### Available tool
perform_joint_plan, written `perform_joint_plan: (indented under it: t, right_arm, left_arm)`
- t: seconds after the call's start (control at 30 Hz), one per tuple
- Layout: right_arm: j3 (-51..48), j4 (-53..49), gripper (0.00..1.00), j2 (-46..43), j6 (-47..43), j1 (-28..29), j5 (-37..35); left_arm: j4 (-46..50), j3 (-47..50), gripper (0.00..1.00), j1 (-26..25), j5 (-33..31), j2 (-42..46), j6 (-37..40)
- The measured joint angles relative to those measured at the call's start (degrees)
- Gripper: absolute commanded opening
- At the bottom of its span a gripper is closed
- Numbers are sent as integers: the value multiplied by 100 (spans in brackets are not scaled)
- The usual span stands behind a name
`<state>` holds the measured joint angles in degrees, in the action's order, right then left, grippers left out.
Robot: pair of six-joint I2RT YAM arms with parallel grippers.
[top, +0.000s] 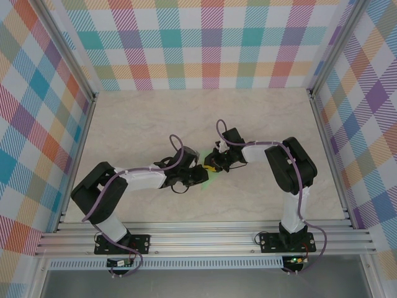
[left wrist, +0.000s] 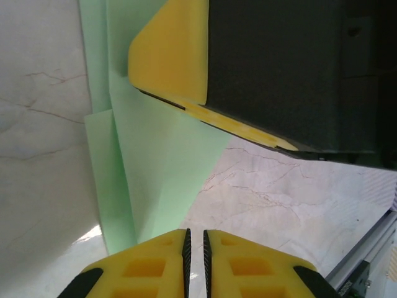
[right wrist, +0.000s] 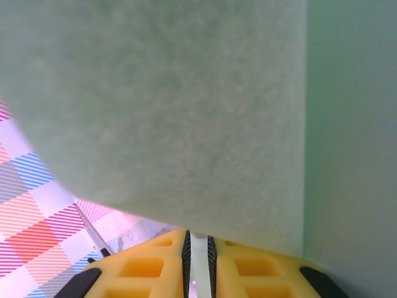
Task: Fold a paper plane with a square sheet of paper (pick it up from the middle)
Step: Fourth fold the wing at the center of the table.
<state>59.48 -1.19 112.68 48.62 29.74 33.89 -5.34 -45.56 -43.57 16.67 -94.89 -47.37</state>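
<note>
One paper sheet [left wrist: 155,161]; two end effectors, left [left wrist: 195,234] and right [right wrist: 198,236].

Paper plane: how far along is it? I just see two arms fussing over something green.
Partway. Done: the green paper is lifted off the table and already shows folded, overlapping layers. In hand: the right gripper pinches it, seemingly working a fold. Left: no narrow pointed dart shape is visible yet, so more folds probably remain.
</note>
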Motion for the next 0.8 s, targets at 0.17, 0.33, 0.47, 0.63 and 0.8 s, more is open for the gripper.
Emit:
perform_joint_plan:
  t: [0.17, 0.33, 0.47, 0.63, 0.8]
  right_arm:
    - [0, -7, 18, 0, -4, 0, 0]
    - [7, -20, 18, 2, -33, 0, 0]
    - [13, -39, 18, 4, -70, 0, 0]
    - [39, -83, 18, 15, -94, 0, 2]
    - [70, -138, 18, 26, -107, 0, 2]
  left_arm:
    - [-387, 46, 15, 17, 129, -284, -149]
    - [-516, 188, 15, 20, 111, -428, -216]
    - [-739, 385, 15, 22, 74, -411, -258]
    - [-1073, 632, 14, 20, 79, -328, -260]
    - [-1281, 752, 14, 26, 216, -308, -251]
